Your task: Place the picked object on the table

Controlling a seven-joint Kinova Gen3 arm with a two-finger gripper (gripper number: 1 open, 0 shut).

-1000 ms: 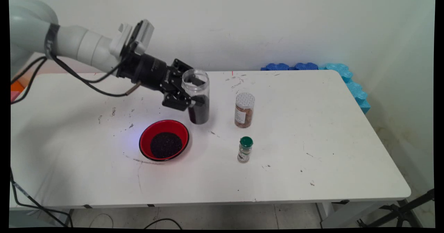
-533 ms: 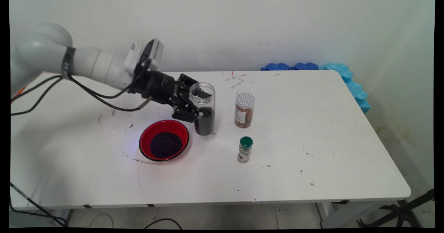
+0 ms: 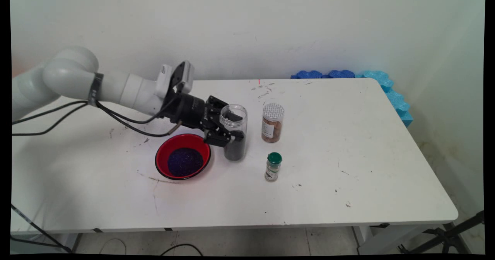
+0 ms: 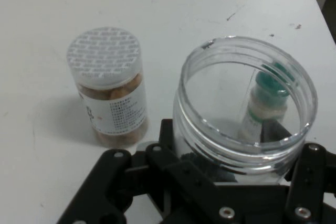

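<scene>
My gripper (image 3: 231, 129) is shut on a clear open-topped jar (image 3: 234, 134) that holds dark grains in its lower half. The jar stands upright at or just above the table, right of a red bowl (image 3: 183, 161) filled with the same dark grains. In the hand view the jar's open mouth (image 4: 247, 124) fills the middle, between the black fingers (image 4: 310, 182). A jar with a silver patterned lid and brown contents (image 3: 272, 122) (image 4: 109, 106) stands just to the right. A small shaker with a green cap (image 3: 273, 166) (image 4: 265, 103) shows through the clear jar's wall.
The white table (image 3: 348, 144) runs off to the right. Blue foam pieces (image 3: 348, 75) lie along its far right corner by the wall. Black cables (image 3: 77, 113) hang from the arm over the table's left part.
The arm has carried the clear jar down and to the right, from above the bowl's far side to a spot beside the bowl's right rim. The other jars have not moved.
</scene>
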